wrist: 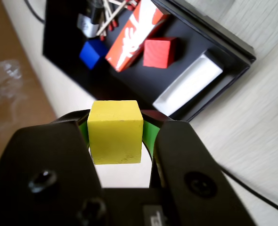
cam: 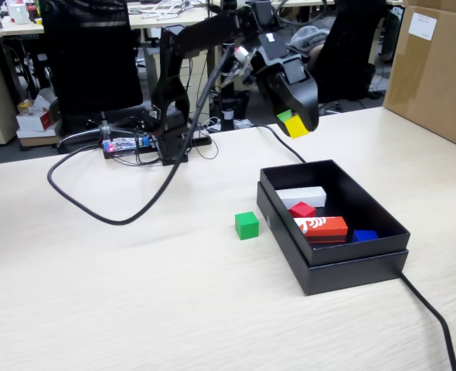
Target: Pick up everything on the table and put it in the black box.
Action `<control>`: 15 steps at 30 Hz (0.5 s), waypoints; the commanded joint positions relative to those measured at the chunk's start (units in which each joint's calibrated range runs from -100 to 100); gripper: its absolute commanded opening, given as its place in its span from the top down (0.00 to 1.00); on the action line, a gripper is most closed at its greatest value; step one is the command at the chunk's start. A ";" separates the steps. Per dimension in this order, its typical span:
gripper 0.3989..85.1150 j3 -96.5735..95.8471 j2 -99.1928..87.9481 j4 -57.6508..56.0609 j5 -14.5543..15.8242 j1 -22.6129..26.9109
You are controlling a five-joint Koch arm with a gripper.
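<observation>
My gripper (cam: 296,125) hangs in the air behind the black box (cam: 344,270), shut on the yellow cube (cam: 297,127). In the wrist view the yellow cube (wrist: 115,132) sits clamped between the green-lined jaws of the gripper (wrist: 115,134), with the black box (wrist: 59,42) below and ahead. The red cube (cam: 302,209) lies inside the box, and the wrist view shows this red cube (wrist: 159,52) too. The green cube (cam: 246,225) rests on the table (cam: 135,294), just left of the box in the fixed view.
In the box also lie a white oblong block (cam: 301,195), a long orange-red block (cam: 321,226) and a blue cube (cam: 364,236). A brown carton (cam: 437,69) stands at the right. A black cable (cam: 96,205) loops across the table; another cable (cam: 433,317) runs past the box.
</observation>
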 commanded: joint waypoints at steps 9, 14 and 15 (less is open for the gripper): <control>0.91 6.61 23.06 1.24 1.71 0.78; 0.91 5.16 25.01 1.67 2.00 0.68; 0.87 4.53 25.35 1.85 2.00 0.68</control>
